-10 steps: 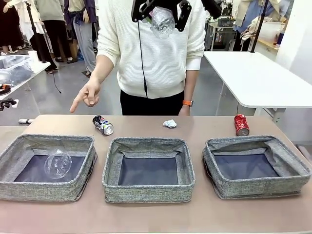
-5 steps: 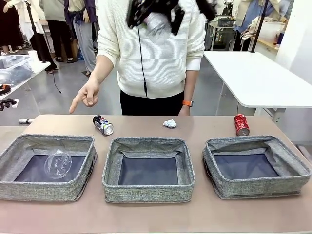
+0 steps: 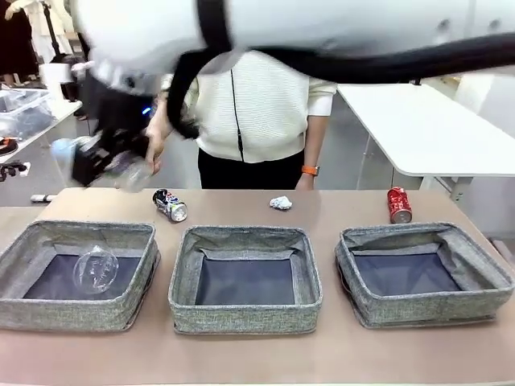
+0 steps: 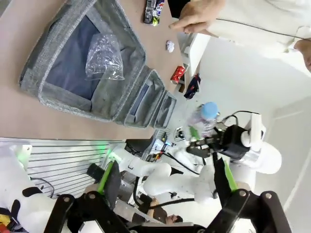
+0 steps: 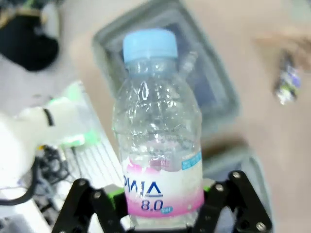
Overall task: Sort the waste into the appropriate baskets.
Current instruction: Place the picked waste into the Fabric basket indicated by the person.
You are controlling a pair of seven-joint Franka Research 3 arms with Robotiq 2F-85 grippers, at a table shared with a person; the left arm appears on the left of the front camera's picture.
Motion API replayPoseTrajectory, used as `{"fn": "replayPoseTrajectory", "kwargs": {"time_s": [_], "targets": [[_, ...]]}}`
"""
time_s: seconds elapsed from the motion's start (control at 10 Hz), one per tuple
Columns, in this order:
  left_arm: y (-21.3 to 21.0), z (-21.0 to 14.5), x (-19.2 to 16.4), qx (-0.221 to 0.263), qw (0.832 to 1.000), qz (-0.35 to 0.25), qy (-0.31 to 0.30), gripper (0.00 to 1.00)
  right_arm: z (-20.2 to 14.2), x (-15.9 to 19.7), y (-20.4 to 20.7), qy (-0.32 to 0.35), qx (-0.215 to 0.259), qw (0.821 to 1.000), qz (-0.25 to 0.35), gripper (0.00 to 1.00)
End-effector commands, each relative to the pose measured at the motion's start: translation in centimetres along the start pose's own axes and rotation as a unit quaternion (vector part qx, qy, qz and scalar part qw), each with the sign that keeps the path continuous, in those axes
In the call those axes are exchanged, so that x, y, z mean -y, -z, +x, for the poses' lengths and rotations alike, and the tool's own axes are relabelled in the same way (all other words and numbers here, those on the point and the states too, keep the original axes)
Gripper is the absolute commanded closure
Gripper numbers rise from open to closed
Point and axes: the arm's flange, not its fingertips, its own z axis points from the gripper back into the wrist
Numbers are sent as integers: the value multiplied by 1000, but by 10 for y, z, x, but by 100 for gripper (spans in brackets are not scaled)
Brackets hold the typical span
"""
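Across the lower half of the front view, a bare brown tabletop [image 3: 241, 358] carries three grey woven-fabric baskets with dark bottoms in a row: the left basket [image 3: 32, 314], the middle basket [image 3: 241, 320] and the right basket [image 3: 426, 312]. They stand close together but apart. Beyond the table are a grey floor [image 3: 48, 173] and, at mid right, a long white table [image 3: 426, 129]. A crumpled clear plastic cup [image 3: 95, 270] lies inside the left basket. On the tabletop behind the baskets lie a dark blue-white printed can [image 3: 170, 206] on its side, a small white paper wad [image 3: 280, 203] and a red can [image 3: 397, 206] near the right basket's far corner. A person in a white ribbed sweater [image 3: 265, 112] stands at the far edge. The white right arm [image 3: 322, 24] and its black cable span the top of the frame and hide the person's shoulders. The blurred right gripper [image 3: 96, 161] at upper left is clamped on a clear blue-capped bottle [image 3: 125, 173] in the air above the table's far left — the bottle and gripper partly cover the person's hand [image 3: 154, 149]. In the right wrist view the green-padded fingers [image 5: 104, 206] squeeze the bottle's pink-labelled base, with a blurred basket behind it. In the left wrist view the left gripper [image 4: 163, 213] is spread wide with nothing between its jaws.
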Motion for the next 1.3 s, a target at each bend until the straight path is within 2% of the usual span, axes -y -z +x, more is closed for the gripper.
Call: {"fn": "replayPoseTrajectory", "kwargs": {"time_s": [0.0, 0.1, 0.2, 0.3, 0.5, 0.8, 0.9, 1.2], "targets": [[10, -5, -1, -40, 999, -17, -19, 0, -20, 17, -37, 59, -11, 998, -22, 100], [0, 0, 0, 0, 1000, 0, 0, 0, -20, 17, -37, 59, -11, 998, -22, 100], [0, 0, 0, 0, 1000, 0, 0, 0, 5, -2, 10, -2, -1, 1000, 5, 100], [0, 0, 0, 0, 1000, 0, 0, 0, 0, -3, 11, -37, -16, 999, -17, 100], [0, 0, 0, 0, 1000, 0, 0, 0, 14, 5, 39, -90, 22, 996, -5, 100], [0, 0, 0, 0, 1000, 0, 0, 0, 17, 26, 109, -130, -13, 991, -1, 100], [0, 0, 0, 0, 1000, 0, 0, 0, 16, 24, 114, -154, -24, 988, -14, 100], [0, 0, 0, 0, 1000, 0, 0, 0, 17, 27, 115, -155, -23, 988, -11, 100]]}}
